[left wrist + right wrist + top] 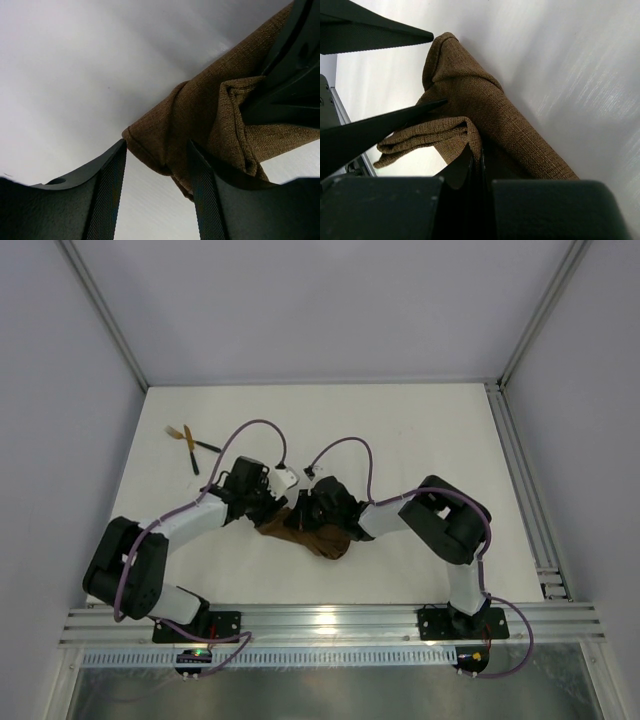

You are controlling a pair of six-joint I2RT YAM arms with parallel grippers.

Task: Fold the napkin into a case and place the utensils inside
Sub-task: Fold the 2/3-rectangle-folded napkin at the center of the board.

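The napkin (308,537) lies bunched and partly rolled on the table (420,430). The right gripper (475,157) is closed, pinching a folded edge of the napkin. The left gripper (157,146) stands open at the napkin's other end, with a corner of cloth showing between its fingers. The utensils (190,445) lie well apart from the napkin, off to its far left.

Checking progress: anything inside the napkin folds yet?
Both utensils lie on the table, far left, apart from the bunched napkin, so not inside. The right hand pinches one fold. The folds' interior is hidden by cloth.
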